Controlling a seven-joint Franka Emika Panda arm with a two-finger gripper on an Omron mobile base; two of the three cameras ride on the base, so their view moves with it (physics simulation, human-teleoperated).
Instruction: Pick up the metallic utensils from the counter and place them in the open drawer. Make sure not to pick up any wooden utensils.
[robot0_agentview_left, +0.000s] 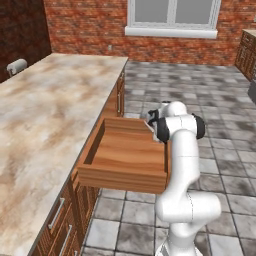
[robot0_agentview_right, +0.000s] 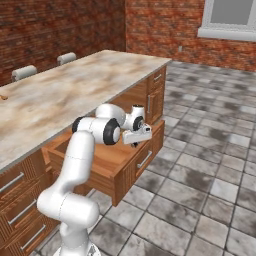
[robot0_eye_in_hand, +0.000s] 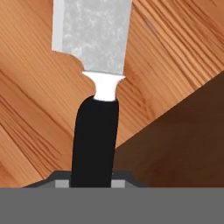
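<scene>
Red brick wall (robot0_agentview_left: 90, 20), white-framed window (robot0_agentview_left: 172, 17), grey tiled floor (robot0_agentview_left: 225, 125), handled cabinet drawers (robot0_agentview_right: 20, 200)

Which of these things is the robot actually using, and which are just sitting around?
In use:
- knife, shut in the pincer
- open drawer, below it

Just there:
- counter
- window
- brick wall
- narrow drawers
- tiled floor

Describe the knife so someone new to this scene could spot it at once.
Start at the marbled counter, then drop to the open drawer pulled out from its side. Above the drawer's wooden floor, the claw grips the knife: black handle, white collar, broad speckled silver blade.
</scene>
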